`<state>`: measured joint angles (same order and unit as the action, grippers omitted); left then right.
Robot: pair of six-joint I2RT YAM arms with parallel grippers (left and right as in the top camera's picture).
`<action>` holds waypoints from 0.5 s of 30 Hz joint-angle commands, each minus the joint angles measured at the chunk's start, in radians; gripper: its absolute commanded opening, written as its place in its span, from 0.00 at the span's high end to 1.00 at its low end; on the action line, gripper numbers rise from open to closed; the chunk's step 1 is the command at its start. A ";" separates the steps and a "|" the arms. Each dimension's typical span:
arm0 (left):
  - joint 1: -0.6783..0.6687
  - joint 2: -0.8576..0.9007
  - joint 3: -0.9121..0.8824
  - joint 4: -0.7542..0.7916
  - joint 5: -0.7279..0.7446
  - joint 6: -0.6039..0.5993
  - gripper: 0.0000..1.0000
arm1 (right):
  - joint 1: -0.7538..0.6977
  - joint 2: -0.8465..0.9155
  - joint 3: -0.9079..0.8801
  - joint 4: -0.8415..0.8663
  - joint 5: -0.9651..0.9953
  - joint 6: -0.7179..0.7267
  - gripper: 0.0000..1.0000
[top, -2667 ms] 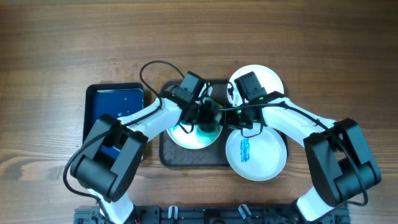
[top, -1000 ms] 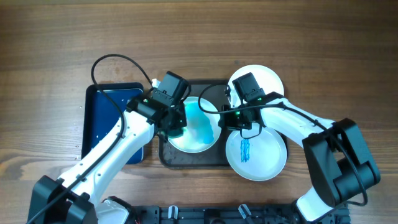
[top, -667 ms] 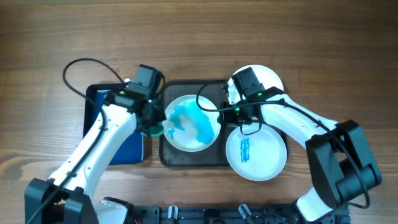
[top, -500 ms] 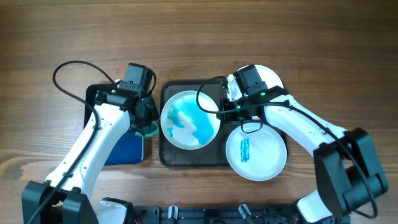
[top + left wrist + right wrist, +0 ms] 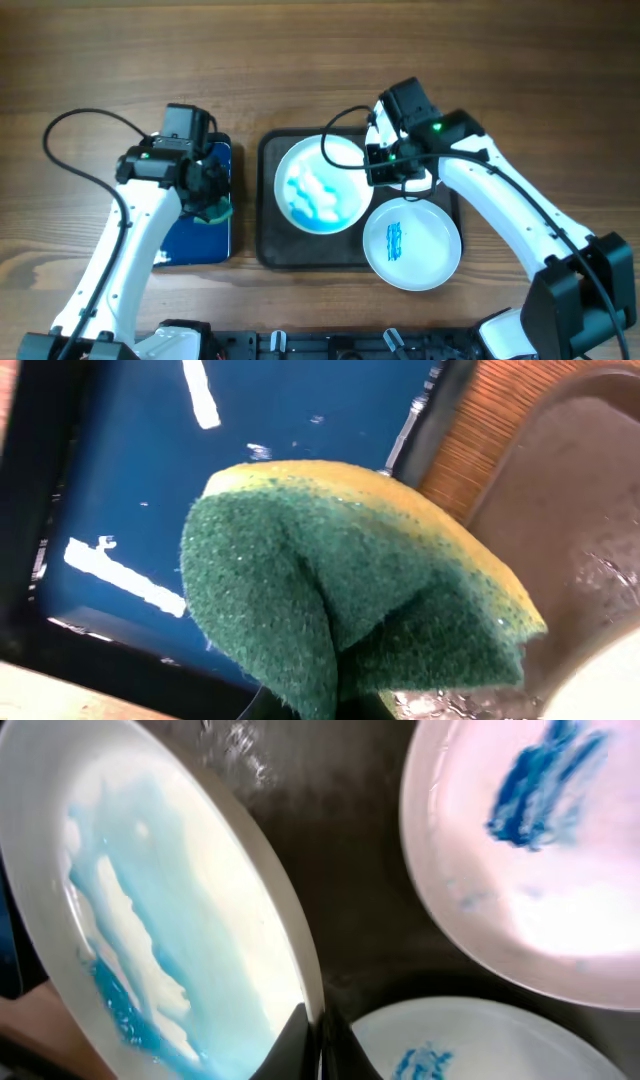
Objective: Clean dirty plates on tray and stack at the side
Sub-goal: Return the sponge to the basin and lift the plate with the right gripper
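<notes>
Pinching the right rim of plate 1 [image 5: 322,185] between its pressed-together fingers, the right end effector [image 5: 320,1035] sits above the middle of the tray [image 5: 268,250]. Plate 1 covers the left and centre of the tray floor. Pale blue streaks spread over most of its face. In the right wrist view its gripped edge appears lifted off the tray floor, the plate tilted.

Plate 2 [image 5: 412,262] lies flat at the tray's near right corner, overhanging the rim onto the worktop [image 5: 320,50]. It has a short blue scribble at its middle.

Plate 3 [image 5: 520,890] lies at the tray's far right corner, smeared blue near its middle. In the overhead view the right arm hides most of it.

Left of the tray, just beside its rim, lies a blue tray [image 5: 190,245]. The left end effector [image 5: 208,200] hangs above the blue tray's right edge, clamped on a sponge [image 5: 340,590] with a green face and a yellow layer.
</notes>
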<state>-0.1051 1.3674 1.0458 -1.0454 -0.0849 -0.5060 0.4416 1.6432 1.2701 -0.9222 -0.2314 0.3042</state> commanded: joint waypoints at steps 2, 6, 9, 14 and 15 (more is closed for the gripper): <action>0.092 -0.019 0.015 -0.023 -0.016 0.057 0.96 | -0.007 -0.024 0.104 -0.061 0.132 -0.015 0.95; 0.140 -0.019 0.015 -0.025 0.006 0.058 0.96 | -0.007 -0.024 0.124 -0.085 0.182 -0.033 0.95; 0.151 -0.019 0.015 -0.025 0.006 0.058 0.96 | -0.003 -0.024 0.125 -0.092 0.189 -0.043 0.95; 0.150 -0.019 0.015 -0.023 0.006 0.058 0.96 | 0.015 -0.017 0.172 -0.138 0.238 -0.079 0.95; 0.150 -0.019 0.015 -0.022 0.006 0.058 0.96 | 0.018 -0.014 0.192 -0.151 0.248 -0.079 0.95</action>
<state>0.0399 1.3674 1.0458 -1.0702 -0.0837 -0.4679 0.4450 1.6417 1.3849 -1.0546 -0.0357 0.2577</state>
